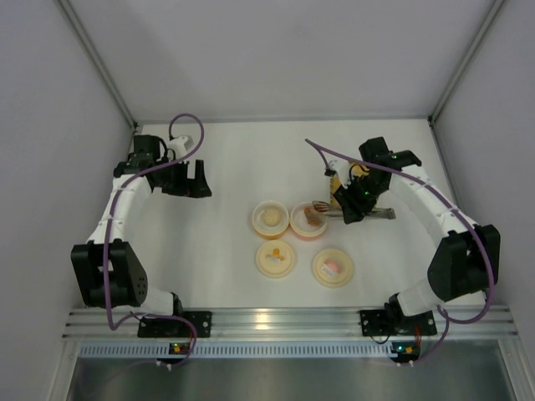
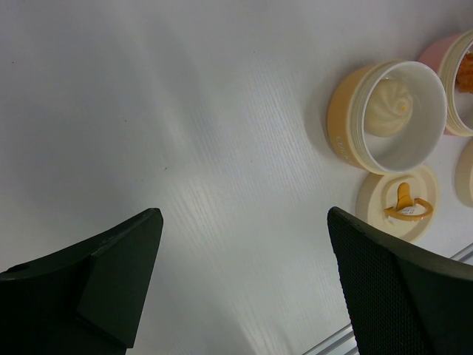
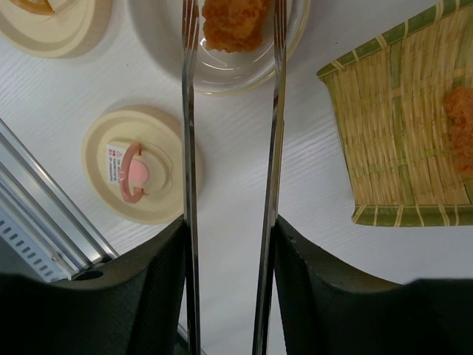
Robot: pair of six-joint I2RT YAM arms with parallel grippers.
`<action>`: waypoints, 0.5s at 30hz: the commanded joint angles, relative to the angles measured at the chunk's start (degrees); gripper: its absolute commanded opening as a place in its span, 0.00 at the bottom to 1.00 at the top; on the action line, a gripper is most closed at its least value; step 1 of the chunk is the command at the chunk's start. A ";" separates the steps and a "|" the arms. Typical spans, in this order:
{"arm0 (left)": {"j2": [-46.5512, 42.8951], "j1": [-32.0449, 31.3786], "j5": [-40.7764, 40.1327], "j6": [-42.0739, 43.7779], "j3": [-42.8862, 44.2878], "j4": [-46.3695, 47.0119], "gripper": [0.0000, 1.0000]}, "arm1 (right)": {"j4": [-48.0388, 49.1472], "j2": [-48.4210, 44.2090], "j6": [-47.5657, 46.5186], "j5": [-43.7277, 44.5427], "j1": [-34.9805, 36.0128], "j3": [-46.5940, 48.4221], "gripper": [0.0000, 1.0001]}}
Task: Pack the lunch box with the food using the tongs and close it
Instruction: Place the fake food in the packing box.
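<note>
The lunch box is two open round tubs, cream-yellow [image 1: 270, 216] and pink [image 1: 309, 220]. A whitish ball [image 2: 392, 111] lies in the cream-yellow tub [image 2: 347, 111]. An orange-tan chunk [image 3: 233, 22] lies in the pink tub [image 3: 222, 78]. My right gripper [image 3: 229, 229] is shut on the grey tongs [image 3: 190, 148], one slim arm against each finger. The tongs' two arms stand apart and reach over the pink tub on either side of the chunk; their tips are cut off by the frame. My left gripper [image 2: 244, 222] hangs open over bare table at the far left.
Two cream lids lie in front of the tubs, one with an orange handle [image 2: 399, 203] and one with a pink handle [image 3: 137, 174]. A ribbed yellow tray [image 3: 406, 126] to the right of the pink tub carries another orange piece [image 3: 462, 126]. The table's metal rail runs along the near edge.
</note>
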 commanded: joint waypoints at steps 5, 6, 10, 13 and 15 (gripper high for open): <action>-0.31 0.25 0.67 0.26 0.67 1.69 0.98 | 2.18 -0.30 -0.64 -0.40 0.58 1.41 0.47; -0.31 0.25 0.59 0.26 0.67 1.52 0.98 | 2.10 -0.30 -0.64 -0.48 0.58 1.50 0.47; -0.31 0.25 0.67 0.26 0.94 1.43 0.98 | 2.01 -1.09 -0.03 -1.19 0.58 2.11 0.46; -0.66 0.34 0.94 0.26 1.02 1.25 0.98 | 1.57 -2.58 1.46 -2.50 0.58 3.87 0.46; -0.84 0.34 0.94 0.17 1.20 1.17 0.98 | 1.31 -3.98 2.43 -3.90 0.06 5.79 0.45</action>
